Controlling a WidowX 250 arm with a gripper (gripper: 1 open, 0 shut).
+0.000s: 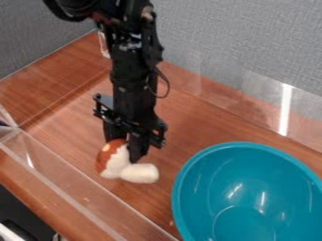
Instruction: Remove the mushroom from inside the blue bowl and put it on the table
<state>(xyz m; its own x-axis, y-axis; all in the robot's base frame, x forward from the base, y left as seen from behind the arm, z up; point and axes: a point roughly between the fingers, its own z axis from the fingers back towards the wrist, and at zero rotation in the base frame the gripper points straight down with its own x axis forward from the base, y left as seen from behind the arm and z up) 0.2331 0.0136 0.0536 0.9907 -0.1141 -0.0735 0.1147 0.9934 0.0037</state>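
Now the mushroom is right under the tips of the black gripper. It has a round orange-red top with pale spots, and a fat cream-white stem. The red top is the part up by the gripper tips, and the stem pokes out from below them, toward the blue bowl. The mushroom lies tipped on its side, not standing up. The gripper is pinching the mushroom by its top, with the fingers pointing down. I can't tell if the mushroom touches the wood below.

Under and all around the gripper is the table, brown-red with wood lines. Beside the gripper, on the side the stem points to, is the big blue bowl. It is round and shiny inside, and the mushroom is outside it, near its rim but not touching. Low see-through walls run along the table edges, out past the gripper. Behind the gripper, past the far edge, is a gray wall.
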